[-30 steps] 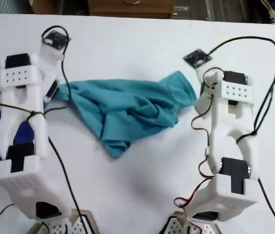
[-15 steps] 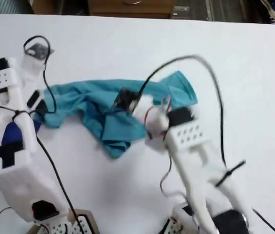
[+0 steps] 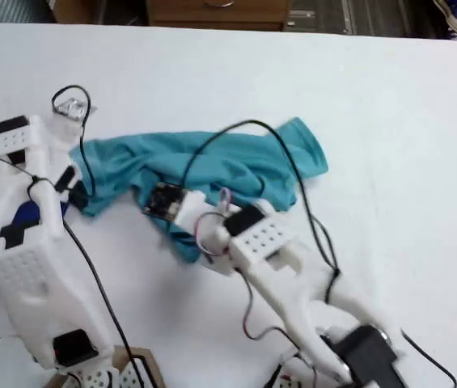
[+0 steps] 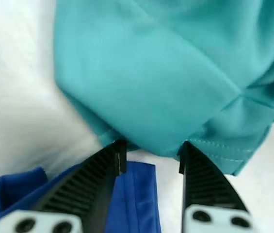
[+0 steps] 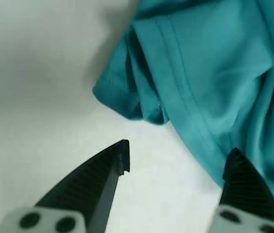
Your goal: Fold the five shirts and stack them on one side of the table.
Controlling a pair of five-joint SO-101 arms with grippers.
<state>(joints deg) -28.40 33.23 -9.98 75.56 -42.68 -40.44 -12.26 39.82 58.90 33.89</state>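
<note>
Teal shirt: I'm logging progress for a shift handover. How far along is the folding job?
Done: nothing yet; the teal shirt lies crumpled on the table. In hand: the left claw, open, sits at one hem, and the right claw, open, hovers by a bunched corner. Left: grip, spread and fold it, then the bunched blue shirt beneath the left claw, and stack.

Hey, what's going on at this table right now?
A crumpled teal shirt lies on the white table, not yet folded. The left gripper is open at one edge of it, just above a blue shirt lying alongside. The right gripper is open too, low over the table next to a bunched hem corner of the teal shirt. Neither appears to have hold of the cloth.
</note>
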